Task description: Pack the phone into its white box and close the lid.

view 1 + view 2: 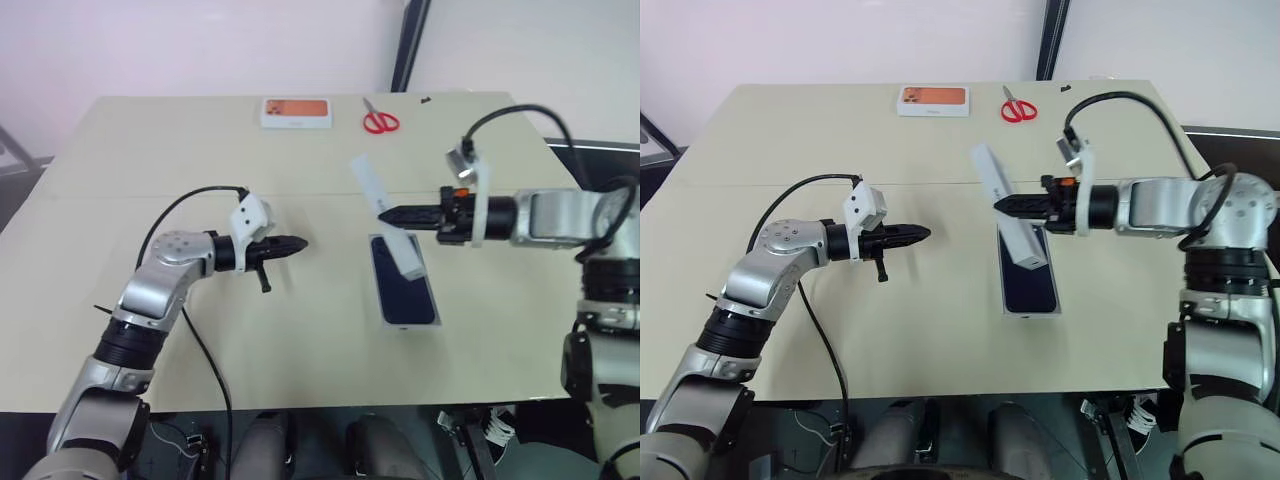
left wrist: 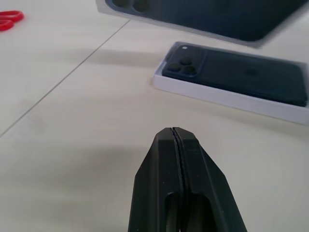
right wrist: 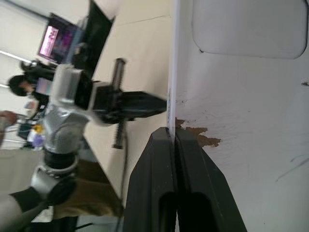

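Observation:
The dark navy phone point(image 1: 406, 288) lies camera-side up inside the white box point(image 2: 227, 96), right of the table's middle. Above the box's far end hangs the lid point(image 1: 992, 175), tilted on edge. My right gripper point(image 1: 385, 214) is shut on the lid's long side wall; the right wrist view shows the lid's pale inside point(image 3: 241, 96) beside the clamped fingers point(image 3: 159, 159). My left gripper point(image 1: 300, 243) is shut and empty. It hovers over bare table left of the box and points toward it. The left wrist view shows the phone's camera cluster point(image 2: 183, 66) ahead of the closed fingertips.
A white box with an orange top point(image 1: 296, 111) and red scissors point(image 1: 379, 120) lie at the table's far edge. A seam point(image 1: 120, 195) crosses the tabletop. The right wrist view shows a person point(image 3: 21, 87) off to the side, beyond the table.

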Controlling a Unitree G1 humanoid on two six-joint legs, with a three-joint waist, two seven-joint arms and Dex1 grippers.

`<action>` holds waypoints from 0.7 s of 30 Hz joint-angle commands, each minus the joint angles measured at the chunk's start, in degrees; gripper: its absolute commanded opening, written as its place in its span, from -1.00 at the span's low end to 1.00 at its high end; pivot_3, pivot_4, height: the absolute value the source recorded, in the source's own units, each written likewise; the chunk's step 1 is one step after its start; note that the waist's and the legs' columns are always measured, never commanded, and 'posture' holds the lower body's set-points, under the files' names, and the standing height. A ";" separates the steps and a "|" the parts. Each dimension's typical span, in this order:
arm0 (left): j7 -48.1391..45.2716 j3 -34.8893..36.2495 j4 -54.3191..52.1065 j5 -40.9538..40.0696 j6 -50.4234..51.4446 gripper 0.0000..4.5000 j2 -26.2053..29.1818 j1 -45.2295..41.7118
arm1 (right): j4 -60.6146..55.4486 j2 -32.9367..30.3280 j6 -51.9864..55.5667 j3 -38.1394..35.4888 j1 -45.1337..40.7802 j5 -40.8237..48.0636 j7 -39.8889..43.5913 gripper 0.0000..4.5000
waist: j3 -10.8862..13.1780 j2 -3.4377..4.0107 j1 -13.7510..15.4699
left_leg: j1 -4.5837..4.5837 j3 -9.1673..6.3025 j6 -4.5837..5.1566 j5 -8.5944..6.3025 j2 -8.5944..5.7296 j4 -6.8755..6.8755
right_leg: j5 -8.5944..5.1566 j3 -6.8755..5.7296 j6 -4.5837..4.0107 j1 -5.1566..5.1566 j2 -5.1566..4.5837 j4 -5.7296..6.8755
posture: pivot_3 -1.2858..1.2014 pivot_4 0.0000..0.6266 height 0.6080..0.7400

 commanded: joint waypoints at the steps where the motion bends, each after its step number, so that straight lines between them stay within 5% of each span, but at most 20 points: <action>1: 0.15 1.51 -0.40 0.43 -1.58 -1.00 -0.41 -1.14 | -9.14 8.26 -6.72 -1.71 4.90 3.52 -9.59 -0.98 | -0.01 -0.01 -0.08 | -0.01 0.01 0.00 0.00 0.01 0.00 | 0.00 0.00 0.01 -0.01 0.00 0.00 | 0.03 -0.52 1.00; 7: 0.48 1.40 -1.46 0.83 -1.35 -1.00 -1.03 -0.18 | -33.12 35.12 -28.98 -4.90 20.07 3.52 -49.52 -0.98 | -0.02 0.03 -0.07 | -0.40 0.01 -0.35 0.20 0.05 0.13 | 0.00 0.00 0.01 -0.49 0.01 0.45 | 0.03 -0.52 1.00; 12: 0.51 0.79 -2.04 1.06 -0.92 -1.00 -1.72 0.07 | -39.77 40.55 -35.17 -4.54 24.29 3.52 -63.69 -0.98 | -0.04 0.04 0.06 | -0.73 0.01 -0.44 0.25 0.00 0.35 | 0.02 0.03 0.04 -0.91 -0.01 0.67 | 0.03 -0.52 1.00; 15: 0.25 -0.20 -1.87 1.39 -0.86 -1.00 -2.57 -0.08 | -38.76 38.35 -33.96 -5.98 23.26 3.52 -62.97 -0.57 | -0.05 0.06 -0.01 | -0.71 0.02 -0.46 0.26 -0.01 0.33 | 0.02 0.04 0.03 -0.95 0.01 0.65 | 0.03 -0.52 1.00; 18: -0.08 -1.45 -2.14 1.48 -0.46 -1.00 -3.94 -0.42 | -35.39 33.84 -30.22 -7.77 21.21 3.52 -58.80 0.09 | -0.05 0.06 -0.08 | -0.71 0.03 -0.46 0.27 -0.01 0.32 | 0.02 0.04 0.03 -0.96 0.02 0.65 | 0.03 -0.52 1.00; 21: -0.67 -2.96 -3.10 1.55 0.04 -1.00 -5.44 -0.69 | -27.99 21.76 -21.25 -8.92 18.51 3.52 -47.52 0.76 | -0.04 0.07 0.10 | -0.73 0.06 -0.46 0.27 -0.01 0.32 | 0.02 0.05 0.03 -0.95 0.03 0.65 | 0.03 -0.52 1.00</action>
